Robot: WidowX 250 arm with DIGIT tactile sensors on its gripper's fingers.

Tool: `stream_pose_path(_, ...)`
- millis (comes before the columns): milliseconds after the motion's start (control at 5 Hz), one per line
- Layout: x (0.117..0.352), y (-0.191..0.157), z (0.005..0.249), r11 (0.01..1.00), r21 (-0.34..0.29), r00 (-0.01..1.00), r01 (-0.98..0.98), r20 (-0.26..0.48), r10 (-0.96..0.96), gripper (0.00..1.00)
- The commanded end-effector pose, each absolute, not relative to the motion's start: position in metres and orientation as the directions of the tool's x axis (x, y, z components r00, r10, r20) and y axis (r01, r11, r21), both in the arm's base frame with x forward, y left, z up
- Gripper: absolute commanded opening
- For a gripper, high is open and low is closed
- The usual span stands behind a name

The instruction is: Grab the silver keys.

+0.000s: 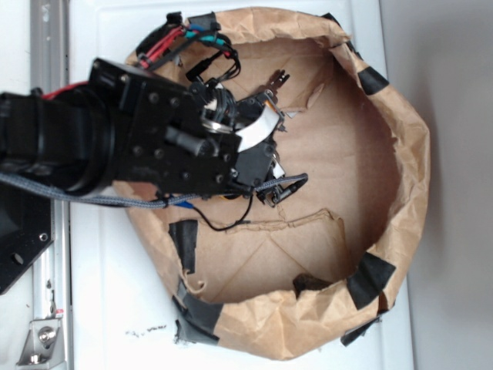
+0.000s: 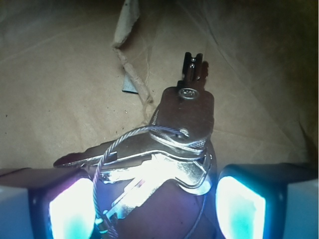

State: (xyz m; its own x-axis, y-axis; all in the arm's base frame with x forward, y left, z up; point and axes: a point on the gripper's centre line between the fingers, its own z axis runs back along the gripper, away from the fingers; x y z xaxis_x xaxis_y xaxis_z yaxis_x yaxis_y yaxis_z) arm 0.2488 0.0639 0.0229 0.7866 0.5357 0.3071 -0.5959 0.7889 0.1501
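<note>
The gripper (image 2: 154,199) is down inside the paper bag (image 1: 400,193), fingers (image 2: 239,204) spread either side of the silver keys (image 2: 164,149) on the bag floor. Seemingly nothing is pinched yet; closing and lifting remain.

In the exterior view the arm (image 1: 115,146) covers the gripper's fingertips, so their spread cannot be read there, and its rear runs off the left edge. The keys (image 2: 164,149) lie mostly under the arm in that view; the small metal bits beside it are too small to make out. In the wrist view the pads (image 2: 237,204) are cut off by the bottom edge. The keys' wire ring (image 2: 107,159) runs off the bottom edge. Glare whitens the middle of the keys. Whether the pads touch them cannot be told. The bag's (image 1: 400,193) rim is not in the wrist view.
</note>
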Motion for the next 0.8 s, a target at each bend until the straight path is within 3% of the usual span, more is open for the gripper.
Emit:
stream_pose_path(0,0.2438,0.0770,0.0290,0.763,0.141,0.761,-0.631,0.306,0.572,1.00)
stream_pose_path(200,0.2432,0.0771,0.0293,0.762,0.141,0.760,-0.632,0.305,0.574,1.00)
stream_pose_path(400,0.2426,0.0747,0.0294,0.742,0.134,0.739,-0.657,0.309,0.599,0.00)
stream_pose_path(600,0.2424,0.0741,0.0299,0.726,0.130,0.721,-0.675,0.326,0.612,0.00)
